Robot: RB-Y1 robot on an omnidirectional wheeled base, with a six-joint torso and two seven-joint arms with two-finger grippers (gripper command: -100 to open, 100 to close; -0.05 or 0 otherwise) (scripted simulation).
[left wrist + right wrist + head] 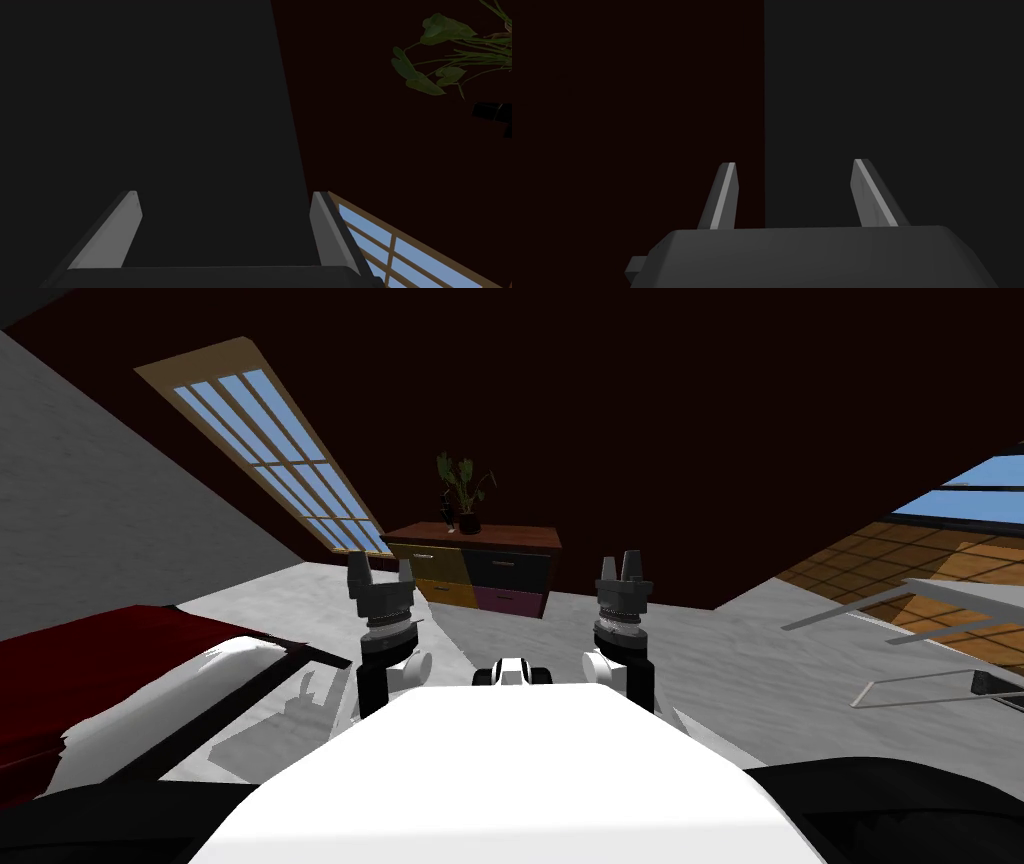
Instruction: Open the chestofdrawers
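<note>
Head view: your chest of drawers (475,571) stood across the floor (540,633) by the dark wall (650,438), drawers shut, plant (465,493) on top; left tool (381,566) and right tool (620,563) raised, well short of it.
Left wrist: left tool spread open, empty.
Right wrist: right tool spread open, empty.

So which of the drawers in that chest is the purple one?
The lower right drawer of the chest of drawers. The upper right drawer is dark, and the two left drawers are yellow.
</note>
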